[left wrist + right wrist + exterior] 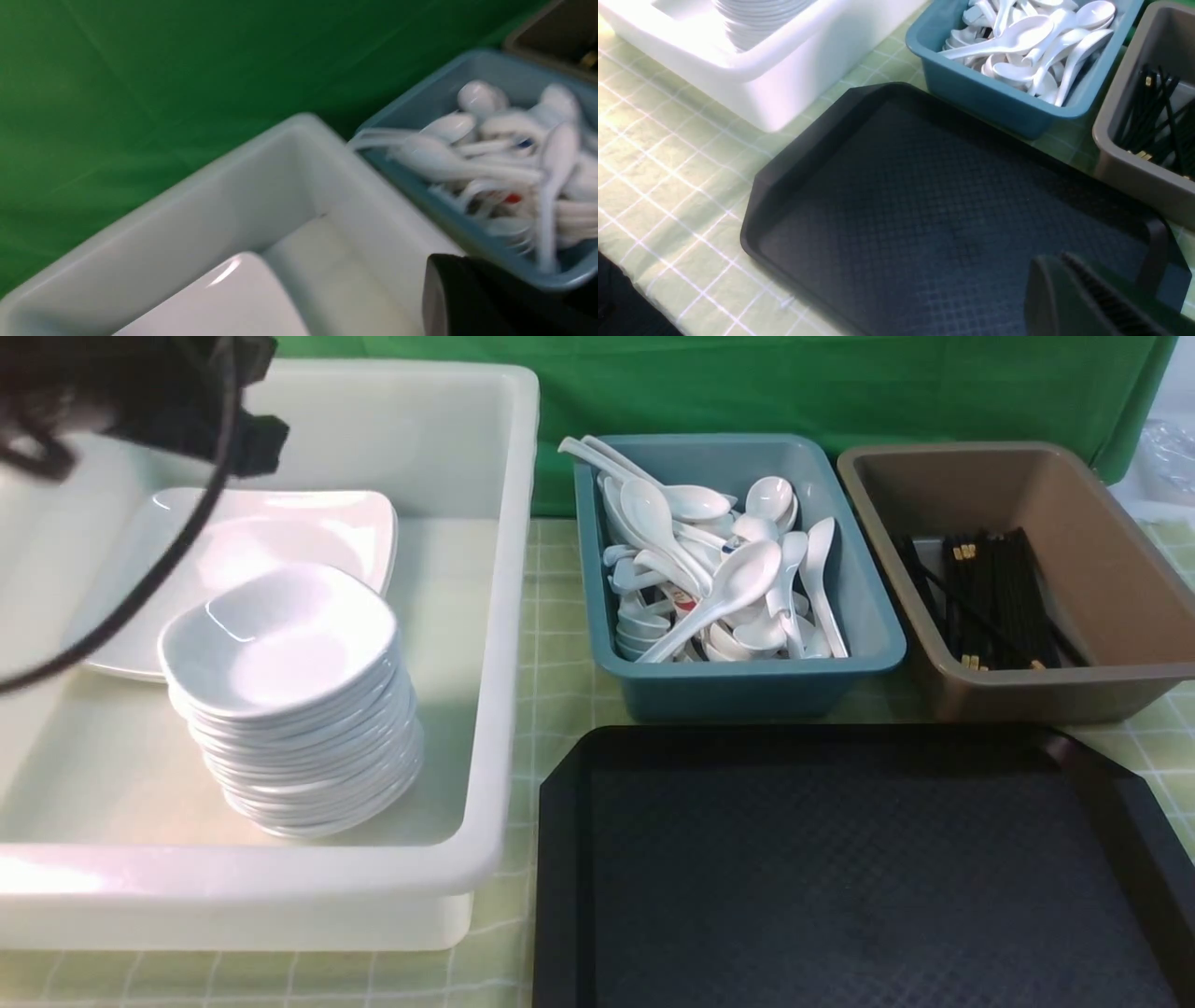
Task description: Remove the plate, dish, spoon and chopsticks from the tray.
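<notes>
Both jaws closed, holding nothing; left gripper (472,298) above plate (280,537) in tub (485,616), right gripper (1083,298) over tray (901,196).

Bare black tray (840,887), dish (280,639) topping stack in white tub (495,616)

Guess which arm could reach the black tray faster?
Right, probably. Its fingers hang over the tray, while the left arm is away over the white tub.
</notes>
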Controlling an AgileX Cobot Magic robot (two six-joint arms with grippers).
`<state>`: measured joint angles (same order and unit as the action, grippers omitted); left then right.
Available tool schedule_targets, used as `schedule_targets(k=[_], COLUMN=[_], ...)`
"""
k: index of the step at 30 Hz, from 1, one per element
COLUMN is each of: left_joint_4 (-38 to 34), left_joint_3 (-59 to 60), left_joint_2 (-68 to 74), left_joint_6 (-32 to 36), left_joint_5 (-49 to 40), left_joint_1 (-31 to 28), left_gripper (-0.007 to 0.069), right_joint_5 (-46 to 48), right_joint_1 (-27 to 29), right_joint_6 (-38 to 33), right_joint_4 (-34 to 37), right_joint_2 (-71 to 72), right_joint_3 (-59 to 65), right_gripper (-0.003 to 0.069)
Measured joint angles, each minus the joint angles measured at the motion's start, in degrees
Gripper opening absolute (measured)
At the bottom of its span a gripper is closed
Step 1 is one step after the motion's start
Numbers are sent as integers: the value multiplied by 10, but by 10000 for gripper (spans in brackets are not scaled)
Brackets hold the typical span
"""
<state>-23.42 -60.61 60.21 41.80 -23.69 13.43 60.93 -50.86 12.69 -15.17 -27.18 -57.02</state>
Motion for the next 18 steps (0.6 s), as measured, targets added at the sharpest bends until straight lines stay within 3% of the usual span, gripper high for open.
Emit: schedule_targets(k=[6,18], left_joint_4=[-59,-52], left_joint_3=[140,332], left_joint_2=[-177,-407], left_joint_6=[5,9], left_joint_5=[18,106], left_joint_1=[31,32], left_gripper=[3,3], right_joint_5=[1,1], right_joint_1=[0,0], right_joint_6=[25,41], right_joint_4=[-25,-17], right_joint_2=[0,0], right_joint_3=[0,0], right_gripper=[22,36])
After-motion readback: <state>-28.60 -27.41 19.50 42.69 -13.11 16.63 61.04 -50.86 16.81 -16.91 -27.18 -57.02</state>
